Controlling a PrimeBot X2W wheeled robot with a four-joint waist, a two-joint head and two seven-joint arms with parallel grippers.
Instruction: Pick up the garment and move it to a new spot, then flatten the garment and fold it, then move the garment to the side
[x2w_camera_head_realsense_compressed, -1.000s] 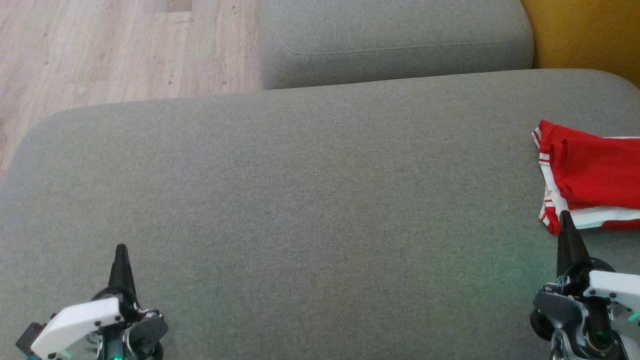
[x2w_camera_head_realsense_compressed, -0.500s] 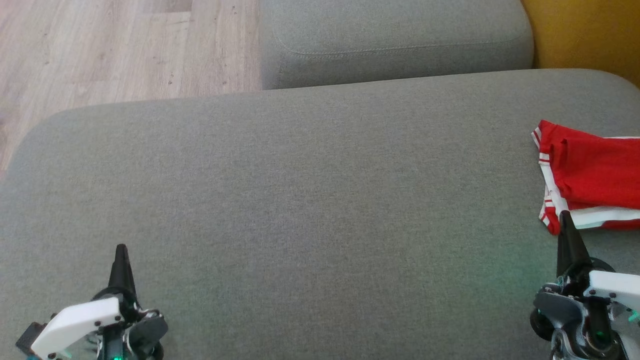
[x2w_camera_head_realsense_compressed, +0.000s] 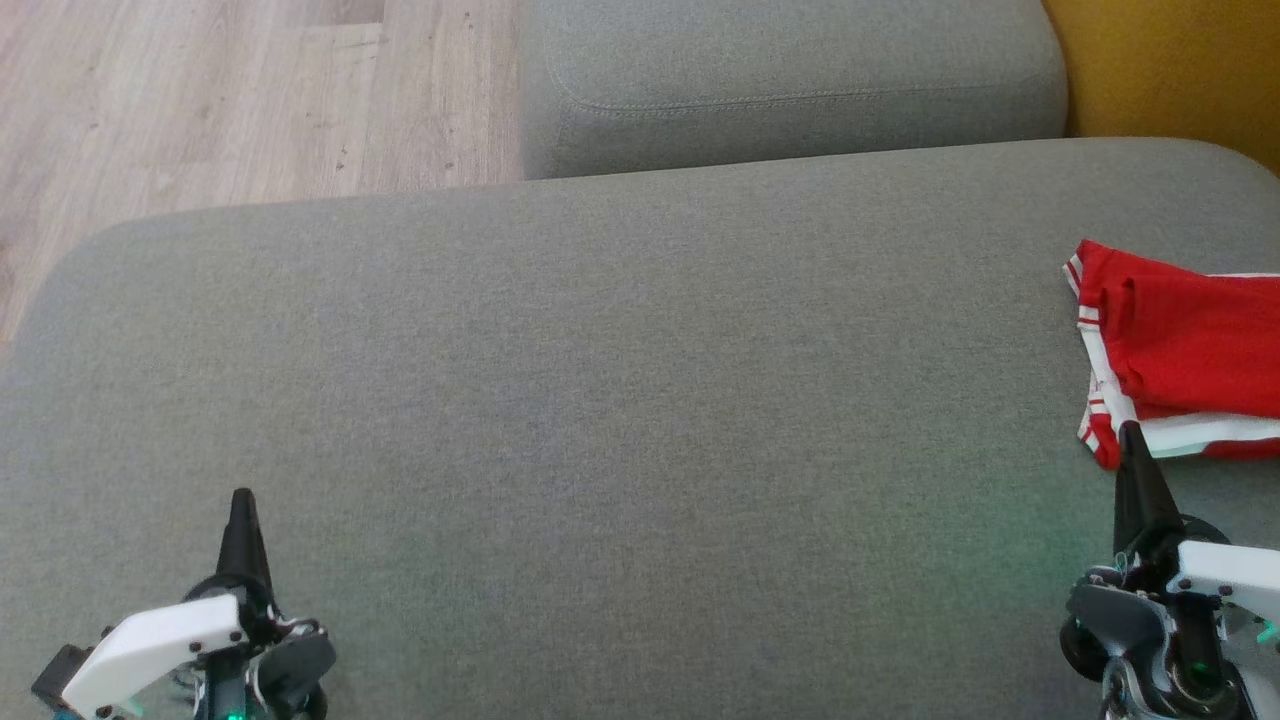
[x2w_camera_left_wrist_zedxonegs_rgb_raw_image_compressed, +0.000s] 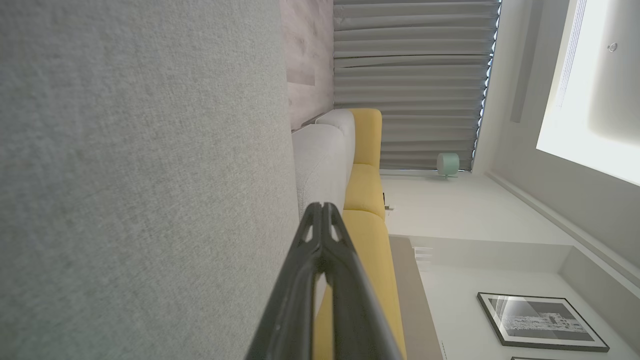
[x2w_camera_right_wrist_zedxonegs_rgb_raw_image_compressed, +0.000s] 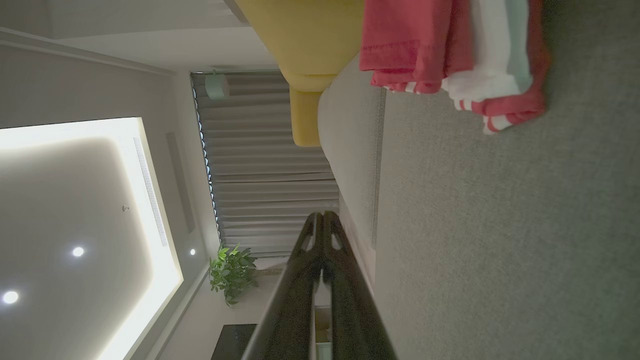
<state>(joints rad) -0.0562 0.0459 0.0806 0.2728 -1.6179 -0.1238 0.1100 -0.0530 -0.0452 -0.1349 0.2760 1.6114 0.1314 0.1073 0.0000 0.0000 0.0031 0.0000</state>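
The garment is red with white stripes, folded, lying at the right edge of the grey sofa cushion. It also shows in the right wrist view, garment at the top. My right gripper is shut and empty, its tip just below the garment's near corner. In the right wrist view the right gripper has its fingers pressed together. My left gripper rests at the lower left of the cushion, shut and empty. In the left wrist view the left gripper is shut as well.
A second grey cushion lies behind the seat. Wooden floor runs past the far left edge. A yellow sofa part stands at the far right.
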